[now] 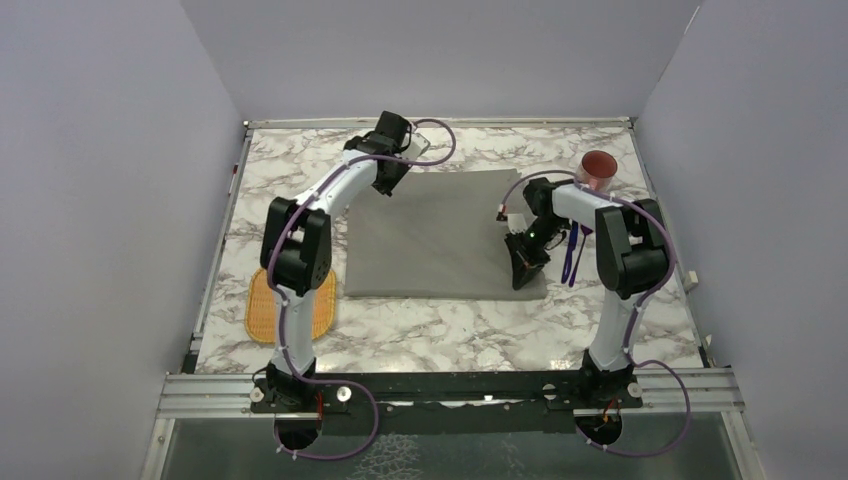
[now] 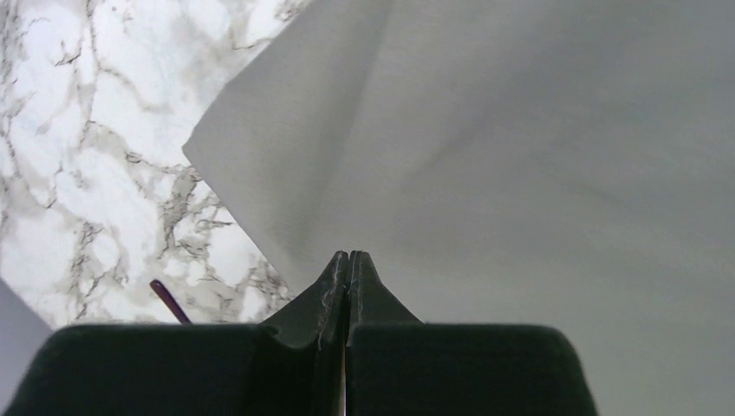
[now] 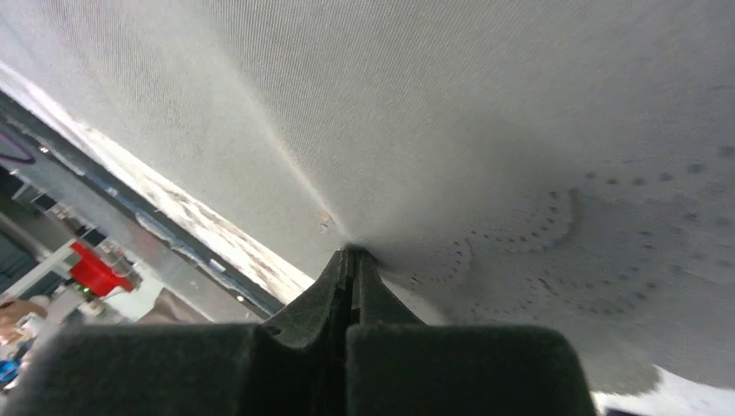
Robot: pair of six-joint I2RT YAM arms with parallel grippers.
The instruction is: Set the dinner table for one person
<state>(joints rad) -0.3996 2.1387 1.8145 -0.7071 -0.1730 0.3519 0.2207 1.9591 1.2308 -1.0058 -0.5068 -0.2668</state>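
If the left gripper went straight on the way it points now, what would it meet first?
Probably the grey placemat: the left gripper is shut above it, and cloth fills the way ahead.

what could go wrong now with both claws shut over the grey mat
The left claw and right claw each pinch only a thin bit of the grey mat near opposite corners; uneven pulling could slip one free or bunch the cloth. The red cup stands close behind the right arm; a swing might tip it.
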